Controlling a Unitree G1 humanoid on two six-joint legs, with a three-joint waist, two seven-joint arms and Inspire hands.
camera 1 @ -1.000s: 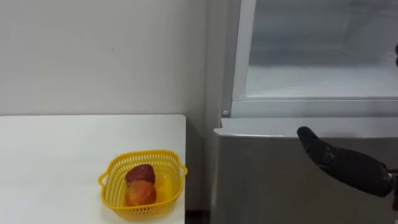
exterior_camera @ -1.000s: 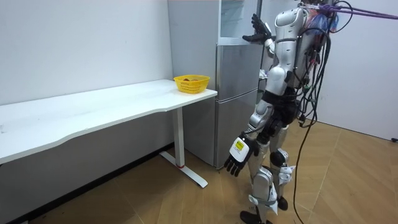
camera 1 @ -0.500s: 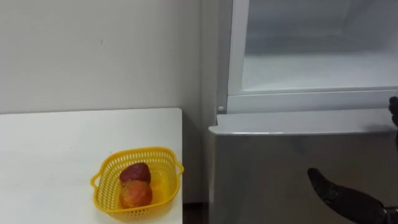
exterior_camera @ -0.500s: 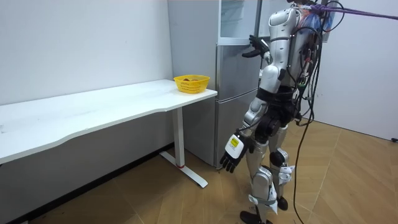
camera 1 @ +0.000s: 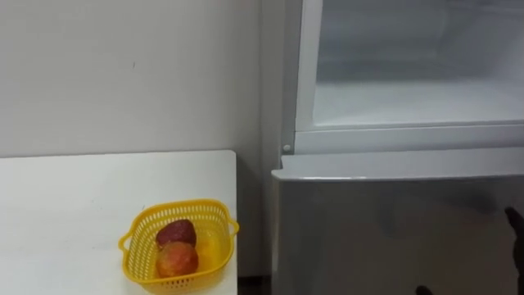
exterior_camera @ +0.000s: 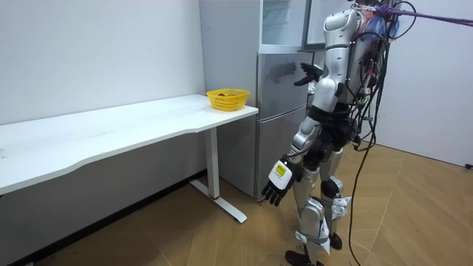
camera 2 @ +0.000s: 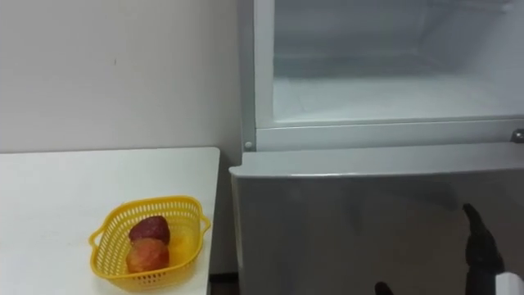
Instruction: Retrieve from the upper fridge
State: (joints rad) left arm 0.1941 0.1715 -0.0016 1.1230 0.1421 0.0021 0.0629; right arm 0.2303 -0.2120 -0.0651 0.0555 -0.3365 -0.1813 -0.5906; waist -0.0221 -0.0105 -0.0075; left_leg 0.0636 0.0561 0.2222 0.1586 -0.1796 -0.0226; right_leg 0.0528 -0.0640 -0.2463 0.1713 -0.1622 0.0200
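Observation:
The upper fridge compartment (camera 1: pixel 409 90) stands open, its white inside bare as far as I see, above the shut grey lower door (camera 1: pixel 385 229). My right hand (exterior_camera: pixel 306 72) is held out in front of the lower door with its fingers straight and nothing in it; a dark fingertip of it shows at the right eye view's lower right (camera 2: pixel 475 233). My left hand (exterior_camera: pixel 275 188) hangs open beside my thigh. A yellow basket (camera 1: pixel 182 207) on the white table holds a dark red fruit (camera 1: pixel 175 233) and an orange-red fruit (camera 1: pixel 178 259).
The white table (camera 1: pixel 65 213) runs along the wall to the fridge's left, its end close to the fridge side. I stand upright facing the fridge on the wooden floor (exterior_camera: pixel 185 236). The open upper door (exterior_camera: pixel 313 22) stands beside my head.
My right hand has come down from the level of the upper compartment's sill to in front of the lower door. The head camera has shifted slightly. The left hand has barely moved.

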